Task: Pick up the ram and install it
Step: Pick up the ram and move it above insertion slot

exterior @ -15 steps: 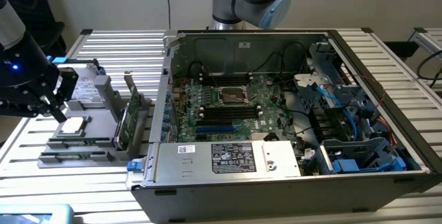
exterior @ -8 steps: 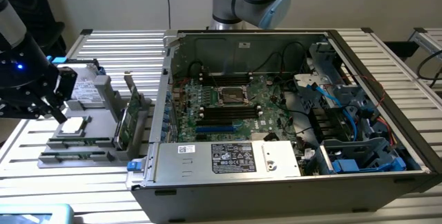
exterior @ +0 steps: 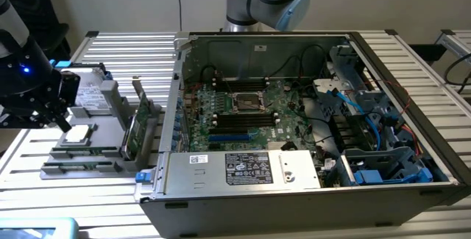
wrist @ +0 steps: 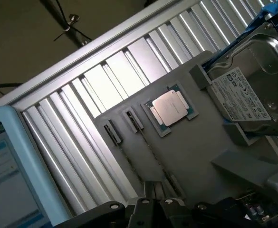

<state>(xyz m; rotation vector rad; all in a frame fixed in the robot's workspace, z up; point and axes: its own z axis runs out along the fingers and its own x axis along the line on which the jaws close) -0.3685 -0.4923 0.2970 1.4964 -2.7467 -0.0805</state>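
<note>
Two alike green ram sticks lie edge-up in holders on a grey tray [exterior: 103, 115] at the exterior view's left. The ram [exterior: 85, 150] [wrist: 151, 150] is the one nearer the CPU; the second stick [exterior: 77, 166] [wrist: 128, 160] lies just in front of it. My gripper [exterior: 57, 122] [wrist: 154, 190] hangs a little above the tray's far-left part, beside the CPU, apart from both sticks. It is open with a narrow gap and holds nothing. In the open PC case, the motherboard's dark memory slots [exterior: 243, 122] lie beside the CPU socket.
On the tray sit a CPU [exterior: 77, 134] [wrist: 169, 108], a hard drive [exterior: 92, 94] [wrist: 250, 90] and an upright green expansion card [exterior: 136, 124]. The PC case [exterior: 294, 195] takes up the middle and right of the slatted table, with its cables and a drive cage. A screen [wrist: 10, 175] stands near the tray.
</note>
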